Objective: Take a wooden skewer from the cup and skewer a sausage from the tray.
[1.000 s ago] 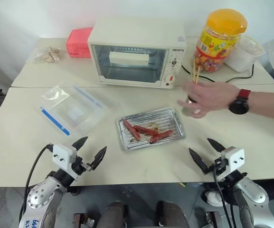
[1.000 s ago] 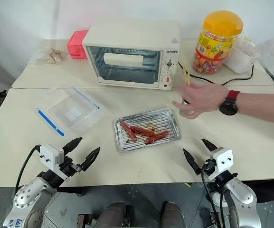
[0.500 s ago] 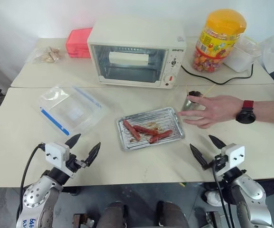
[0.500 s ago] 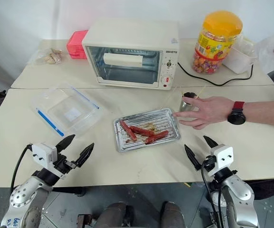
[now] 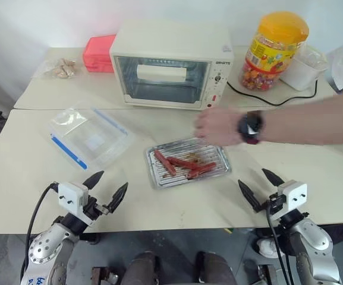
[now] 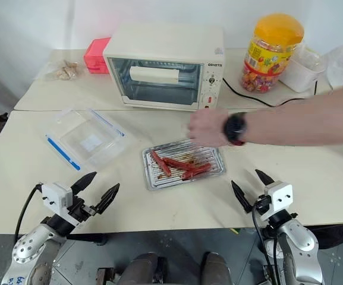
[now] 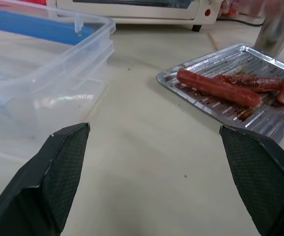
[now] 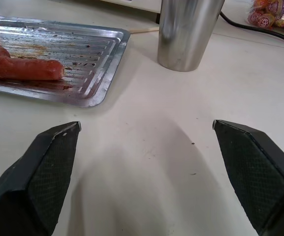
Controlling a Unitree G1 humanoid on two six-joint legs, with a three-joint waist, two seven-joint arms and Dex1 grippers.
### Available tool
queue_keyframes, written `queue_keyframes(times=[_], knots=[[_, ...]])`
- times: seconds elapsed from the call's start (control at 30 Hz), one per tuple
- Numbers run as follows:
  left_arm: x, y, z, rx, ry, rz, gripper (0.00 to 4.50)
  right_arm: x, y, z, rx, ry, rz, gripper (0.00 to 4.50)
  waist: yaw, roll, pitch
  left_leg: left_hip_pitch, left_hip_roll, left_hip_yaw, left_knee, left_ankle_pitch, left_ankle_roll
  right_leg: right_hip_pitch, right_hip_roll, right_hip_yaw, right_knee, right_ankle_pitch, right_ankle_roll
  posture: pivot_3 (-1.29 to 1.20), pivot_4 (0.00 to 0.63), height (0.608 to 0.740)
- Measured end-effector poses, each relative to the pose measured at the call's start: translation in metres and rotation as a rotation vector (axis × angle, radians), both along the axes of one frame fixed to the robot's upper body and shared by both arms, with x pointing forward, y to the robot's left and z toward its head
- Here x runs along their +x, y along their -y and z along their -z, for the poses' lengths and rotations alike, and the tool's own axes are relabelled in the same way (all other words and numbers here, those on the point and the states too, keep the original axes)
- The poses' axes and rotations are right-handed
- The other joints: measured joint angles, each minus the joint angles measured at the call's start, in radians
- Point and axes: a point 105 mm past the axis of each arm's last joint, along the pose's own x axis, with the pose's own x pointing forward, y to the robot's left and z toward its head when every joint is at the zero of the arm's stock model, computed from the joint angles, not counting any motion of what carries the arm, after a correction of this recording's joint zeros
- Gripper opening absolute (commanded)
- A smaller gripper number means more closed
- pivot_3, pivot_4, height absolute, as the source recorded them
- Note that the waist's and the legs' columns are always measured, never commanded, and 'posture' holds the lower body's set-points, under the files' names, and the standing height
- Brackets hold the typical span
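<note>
Lowest in the head views sit our two grippers, the left gripper point(image 5: 106, 187) at lower left and the right gripper point(image 5: 260, 189) at lower right, both with fingers spread wide and holding nothing. Just above them, at the frame's centre, lies the tray point(image 5: 217, 168), with several sausages point(image 5: 183, 164) on its ridged bottom. We judge them soft, greasy and apt to roll, so a skewer should enter at an end, along the length. A person's hand point(image 5: 217, 126) reaches across the tray's upper edge. In the right wrist view the cup point(image 8: 188, 32) stands upright just beside the tray's corner; a skewer point(image 8: 143, 30) lies on the table behind it. The skewer looks thin, light and brittle; we would pinch it mid-shaft. Farthest back stands the toaster oven point(image 5: 171, 65).
</note>
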Motion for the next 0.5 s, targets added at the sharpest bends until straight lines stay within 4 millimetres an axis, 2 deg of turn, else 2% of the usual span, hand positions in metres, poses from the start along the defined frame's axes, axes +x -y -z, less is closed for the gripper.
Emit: queue_keyframes(times=[0.5], knots=[[-0.0006,0.0030,0.0018,-0.006,-0.007,0.012,4.47,0.0000,-0.0040,0.0000,-0.017,0.004,-0.022,4.50,-0.002,0.000,0.000,0.000,0.000,0.000,0.000,0.000,0.000,0.000,0.000,0.000,0.000,0.000,0.000,0.00,0.150,0.740]])
